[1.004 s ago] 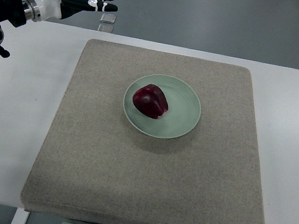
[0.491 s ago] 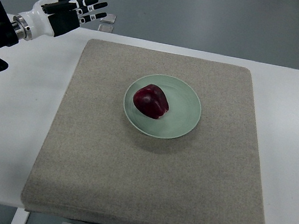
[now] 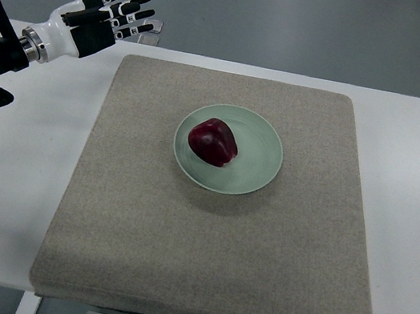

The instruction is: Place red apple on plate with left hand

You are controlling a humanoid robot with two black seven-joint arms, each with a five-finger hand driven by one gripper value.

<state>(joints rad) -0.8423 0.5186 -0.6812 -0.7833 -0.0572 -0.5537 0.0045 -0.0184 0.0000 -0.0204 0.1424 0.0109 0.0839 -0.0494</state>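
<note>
Resting on the plate (image 3: 262, 160), red apple (image 3: 213, 141) lies well apart from left hand (image 3: 104, 16).

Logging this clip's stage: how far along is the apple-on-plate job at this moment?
Done: the red apple sits on the green plate, left of its centre, on the grey mat. In hand: nothing; the left hand is open, fingers spread, up at the table's far left corner, well clear of the plate. Left: seemingly nothing beyond parking the arm. The right arm is out of view.
</note>
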